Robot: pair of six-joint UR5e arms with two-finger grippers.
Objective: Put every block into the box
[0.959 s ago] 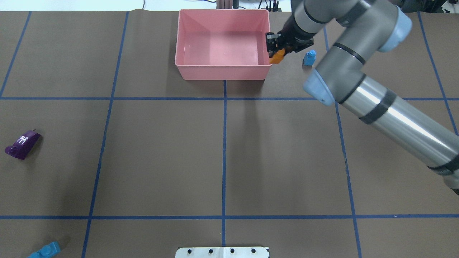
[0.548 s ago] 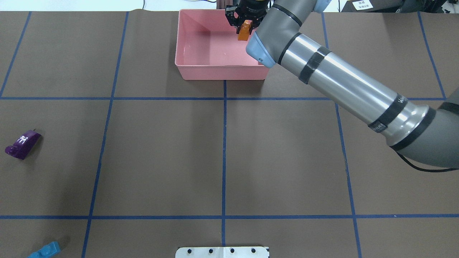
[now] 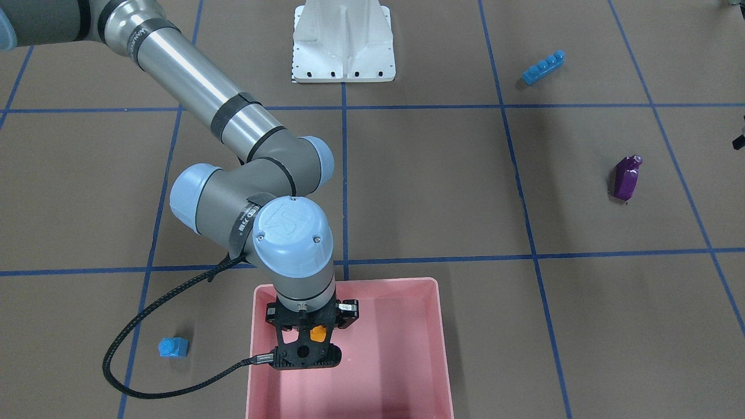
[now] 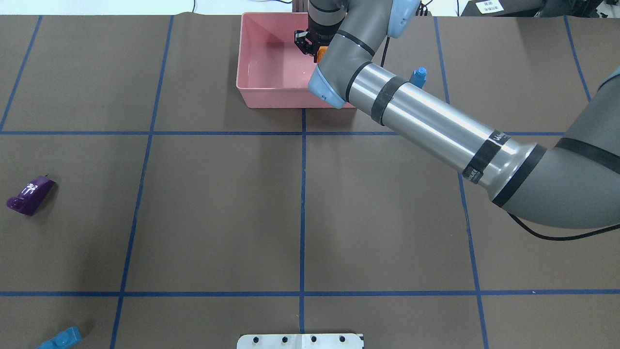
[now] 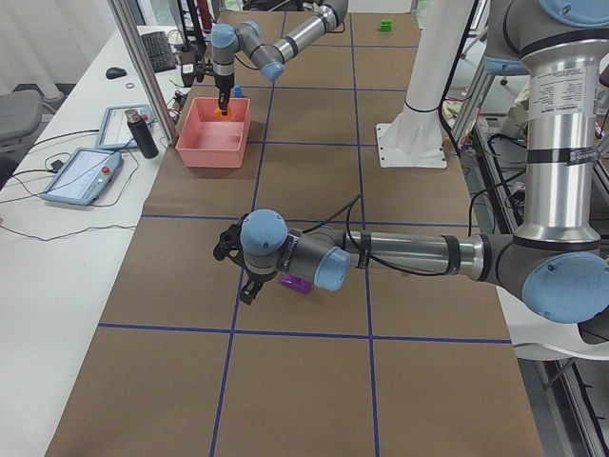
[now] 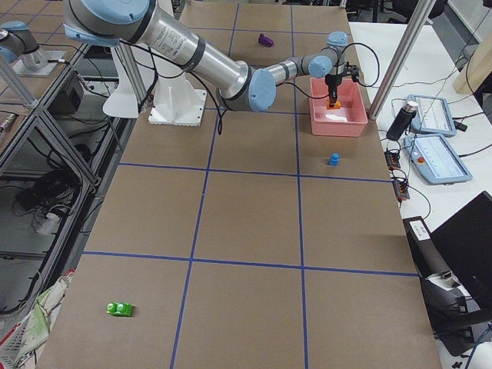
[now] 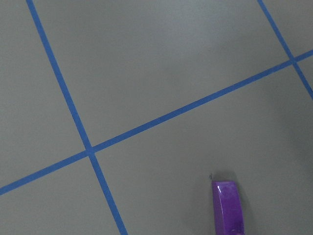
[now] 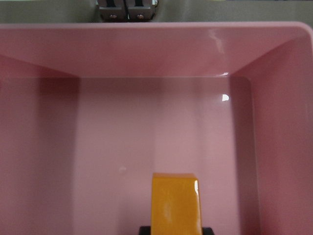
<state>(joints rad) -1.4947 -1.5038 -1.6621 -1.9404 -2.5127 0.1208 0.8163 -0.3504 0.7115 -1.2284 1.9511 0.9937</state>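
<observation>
Orange is the only colour at the box so far. From the camera facing the robot, I see the right gripper (image 3: 307, 340) pointing down over the pink box (image 3: 407, 361), its fingers closed on the orange block (image 3: 318, 333). The small blue block (image 3: 173, 347) sits on the table (image 3: 407, 192) near the box's side, while the long blue block (image 3: 543, 67) and the purple block (image 3: 625, 180) lie well apart from the box. The overhead view shows a bare box floor wherever the arm does not cover it, and those three blocks out on the table. From the left end, the left gripper (image 5: 238, 271) hangs just beside the purple block. It is fully open. The green block (image 5: 385, 25) is at the far end. From the right end, the green block lies alone, well away from the box, and the orange one hangs above the box floor. My left wrist camera catches the purple block at its bottom edge, with no fingers in shot. My right wrist camera shows the orange block clamped over bare pink floor. By my reckoning nothing is delivered yet: the first block only needs releasing, and four remain.
</observation>
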